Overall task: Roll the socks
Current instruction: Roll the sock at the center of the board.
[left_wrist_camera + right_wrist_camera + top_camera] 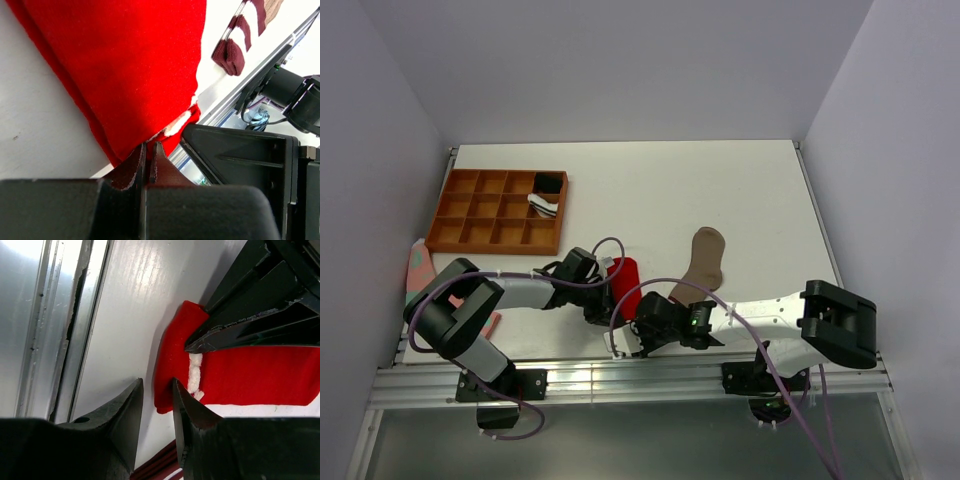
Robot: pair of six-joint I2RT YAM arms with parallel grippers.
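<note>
Pinching the near end of the red sock (pixel 130 65), the left gripper (pixel 149 150) has its jaws pressed together on the fabric. The right gripper (pixel 157 390) sits just beside it, jaws partly spread, with the sock's corner at their tips. The tan sock (pixel 703 262) lies to the right, close to the near edge of the table (pixel 740 190).

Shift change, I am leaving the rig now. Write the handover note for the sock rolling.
Left gripper: shut on the near end of the red sock.
Right gripper: open, empty, tips just beside that same end.
Tan sock: lying flat on the table, right of the red one, not held.
Done: no roll visible on either sock.
Left: roll both socks.
</note>
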